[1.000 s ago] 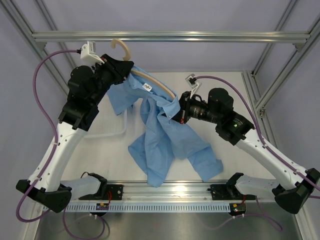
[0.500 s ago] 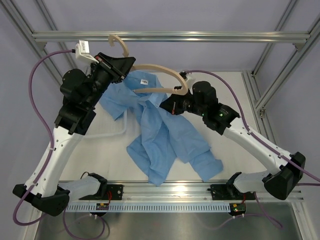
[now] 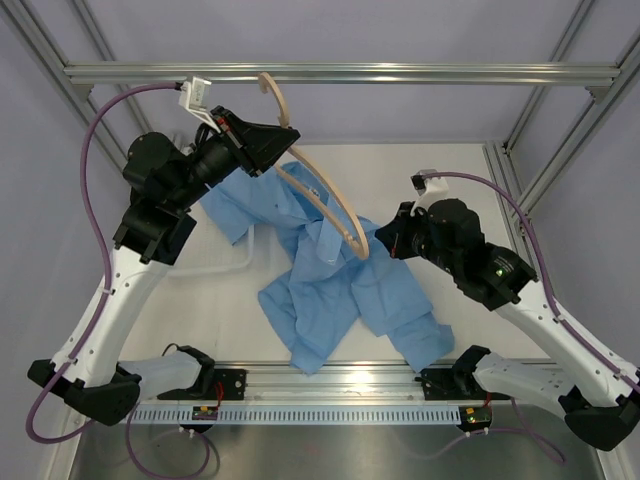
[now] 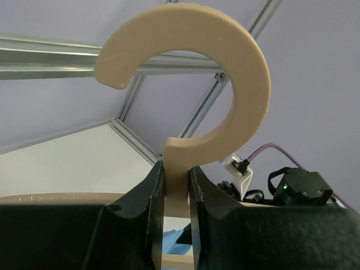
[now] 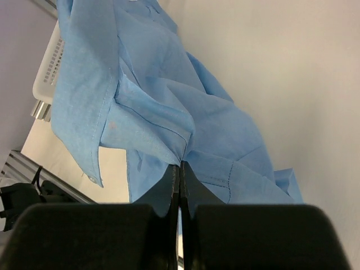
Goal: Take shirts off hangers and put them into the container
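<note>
Where the left gripper (image 3: pixel 268 145) hangs high above the table (image 3: pixel 440 170), its fingers (image 4: pixel 146 208) are clamped on the neck of the hanger (image 3: pixel 330 205), just under the hook, which rises clear of the fingertips in the wrist view. From that grip the hanger's thin arm sweeps away toward the right gripper (image 3: pixel 385 238) and ends just beside it, crossing over the shirt (image 3: pixel 330 290). Whether the arm's tip is inside the cloth cannot be told. The right gripper is closed, its fingertips pinching a fold of the shirt between them. Most of the shirt spreads below and between the two grippers, crumpled on the table, with one part reaching up to just under the left gripper. The container (image 3: pixel 228 268) lies below the left gripper, one end under the shirt's edge, well apart from the right gripper.
</note>
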